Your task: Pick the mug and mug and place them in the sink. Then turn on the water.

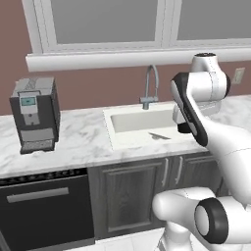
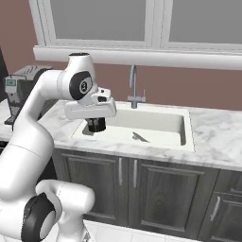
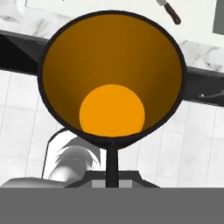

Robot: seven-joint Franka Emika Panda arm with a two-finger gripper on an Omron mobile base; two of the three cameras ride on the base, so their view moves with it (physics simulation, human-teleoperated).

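- The gripper [image 2: 97,125] hangs below the white hand at the near-left edge of the sink [image 2: 186,124], pointing down; its jaws are closed on the handle of the black mug [image 2: 97,125].
- In the right base view the black mug shows as a small dark shape under the hand, lifted off the marble tabletop [image 2: 218,137] and level with the sink's near-left rim.
- In the hand view the black mug [image 3: 111,74] has its round mouth turned straight toward the camera, so its long axis runs along the gripper's line of sight: the orange inside and the brighter orange round bottom are both in plain sight.
- The thin dark bar that rises from between the finger pads at the bottom of the hand view and meets the mug is the mug's handle.
- Past the mug in the hand view lie pale floor tiles, dark cabinet fronts and a strip of marble.
- A knife [image 2: 139,137] with a dark handle lies flat on the floor of the sink, its long axis running diagonally from far-left to near-right.
- The grey gooseneck faucet [image 2: 133,88] stands upright at the far rim of the sink, spout curving over the basin.
- A coffee machine [image 1: 35,113] stands on the tabletop well to the left of the sink.
- Dark cabinets [image 2: 156,189] run under the tabletop, and a window [image 1: 105,22] spans the wall behind the faucet.
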